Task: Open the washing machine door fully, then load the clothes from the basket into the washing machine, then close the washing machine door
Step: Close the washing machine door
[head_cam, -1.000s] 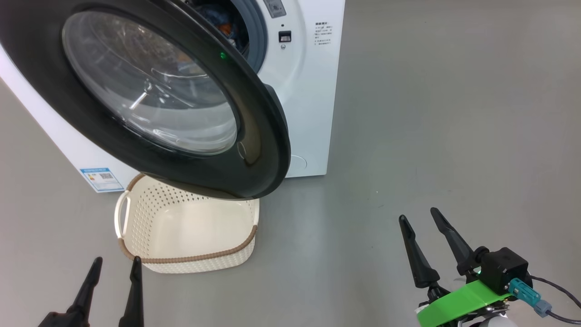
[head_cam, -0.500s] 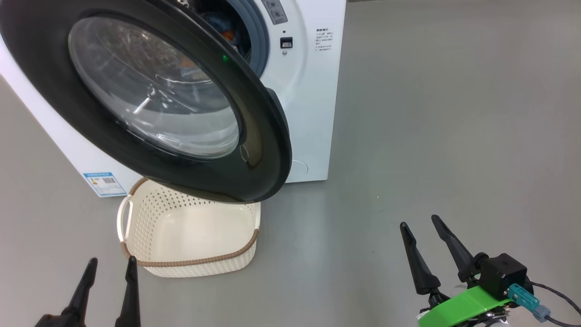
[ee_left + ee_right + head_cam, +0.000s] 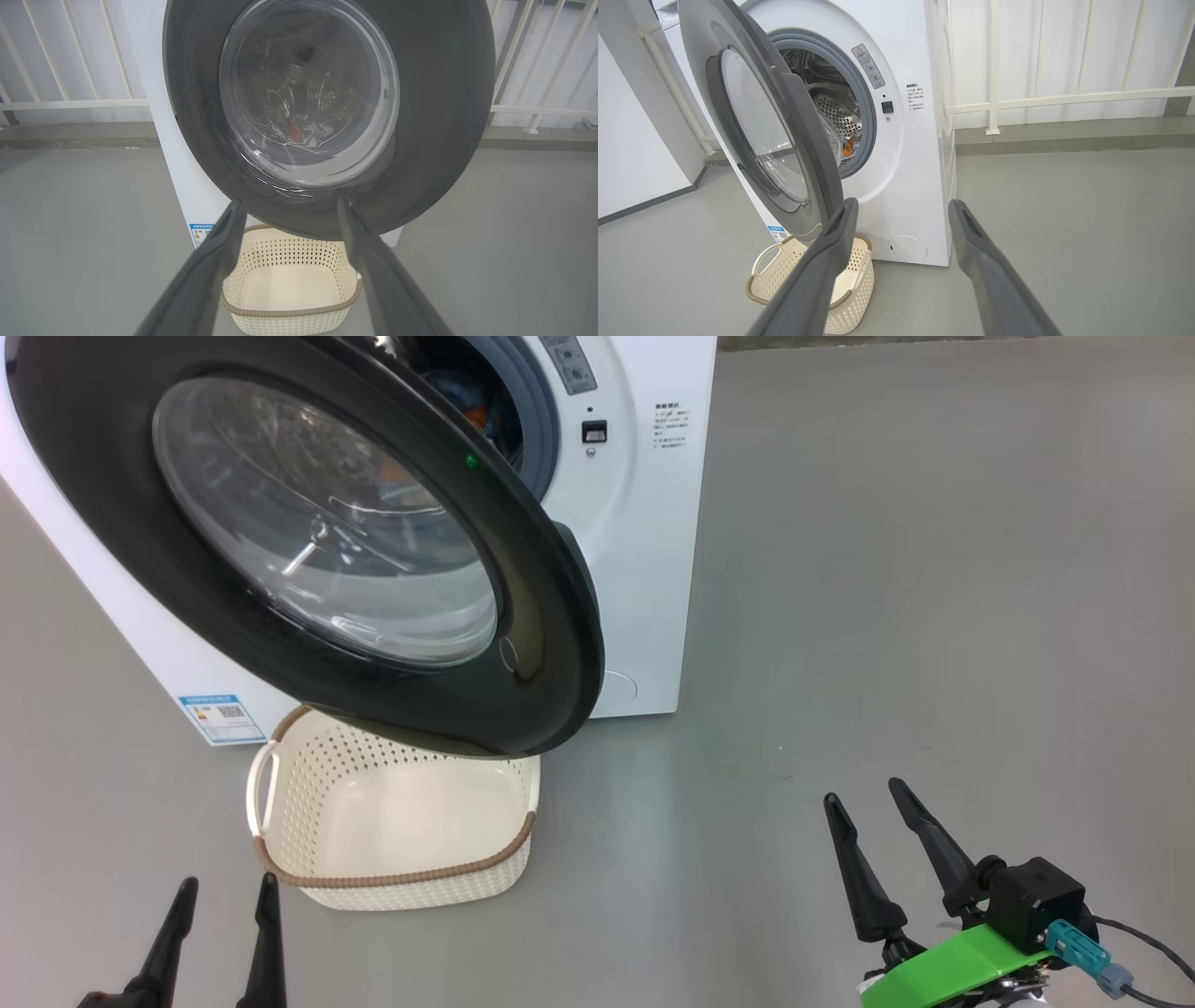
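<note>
While washing machine door (image 3: 541,616) hangs ajar above basket (image 3: 392,877), we see left gripper (image 3: 230,880), right gripper (image 3: 863,791) released; clothes (image 3: 471,406) inside drum (image 3: 831,107).

The head camera has shifted: machine (image 3: 644,569), door (image 3: 551,616) and basket (image 3: 392,877) sit slightly lower and rightward; left gripper (image 3: 231,880) and right gripper (image 3: 862,791) lower too.

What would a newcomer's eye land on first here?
The large round washing machine door, a glossy black ring around bulging clear glass, dominates the head view's upper left, standing open. Beneath it on the grey floor sits the cream-white perforated plastic basket with a brown rim, empty. Blue-and-orange clothes show inside the big white washing machine.
</note>
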Motion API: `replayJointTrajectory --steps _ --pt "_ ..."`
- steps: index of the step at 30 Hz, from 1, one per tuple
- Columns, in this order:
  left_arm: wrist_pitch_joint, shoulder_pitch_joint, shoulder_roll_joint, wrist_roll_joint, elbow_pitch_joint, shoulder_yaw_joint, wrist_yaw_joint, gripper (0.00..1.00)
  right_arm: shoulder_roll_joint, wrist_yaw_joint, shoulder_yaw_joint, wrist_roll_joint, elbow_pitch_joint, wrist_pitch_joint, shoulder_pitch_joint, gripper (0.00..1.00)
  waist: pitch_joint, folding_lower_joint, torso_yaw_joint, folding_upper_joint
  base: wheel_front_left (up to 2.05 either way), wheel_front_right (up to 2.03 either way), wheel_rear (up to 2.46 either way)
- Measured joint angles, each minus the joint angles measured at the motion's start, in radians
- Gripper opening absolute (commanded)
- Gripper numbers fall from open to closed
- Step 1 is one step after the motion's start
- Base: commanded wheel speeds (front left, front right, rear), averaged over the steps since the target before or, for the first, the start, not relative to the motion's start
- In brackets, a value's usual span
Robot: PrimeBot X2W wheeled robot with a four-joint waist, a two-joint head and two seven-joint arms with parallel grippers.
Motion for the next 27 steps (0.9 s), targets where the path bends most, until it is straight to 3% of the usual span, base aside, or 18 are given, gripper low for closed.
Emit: replayJointTrajectory --steps 3,4,5,6,16,27 --pt "0.000 0.000 0.000 -0.003 0.000 0.000 0.000 1.00 0.000 0.000 0.000 0.000 0.000 0.000 0.000 1.00 0.001 0.0000 0.000 0.0000 0.00 0.00 0.00" --pt "0.000 0.000 0.000 -0.003 0.000 0.000 0.000 1.00 0.000 0.000 0.000 0.000 0.000 0.000 0.000 0.84 0.002 0.0000 0.000 0.0000 0.00 0.00 0.00" --pt "0.000 0.000 0.000 -0.004 0.000 0.000 0.000 1.00 0.000 0.000 -0.001 0.000 0.000 0.000 0.000 0.49 0.004 0.0000 0.000 0.0000 0.00 0.00 0.00" --pt "0.000 0.000 -0.001 -0.004 0.000 0.000 0.000 1.00 0.001 0.000 -0.004 0.001 0.000 0.000 0.000 0.00 0.006 0.0000 0.000 0.0000 0.00 0.00 0.00" --pt "0.000 0.000 -0.003 -0.013 -0.001 0.013 0.000 1.00 0.009 0.000 -0.028 0.013 -0.082 0.000 0.000 0.00 0.018 0.0000 0.001 0.0000 0.00 0.00 0.00" --pt "0.000 -0.006 -0.003 -0.031 -0.002 0.007 0.000 1.00 -0.008 0.000 0.023 0.018 -0.409 0.000 -0.091 0.00 0.039 0.0000 0.011 0.0000 0.00 0.00 0.00"
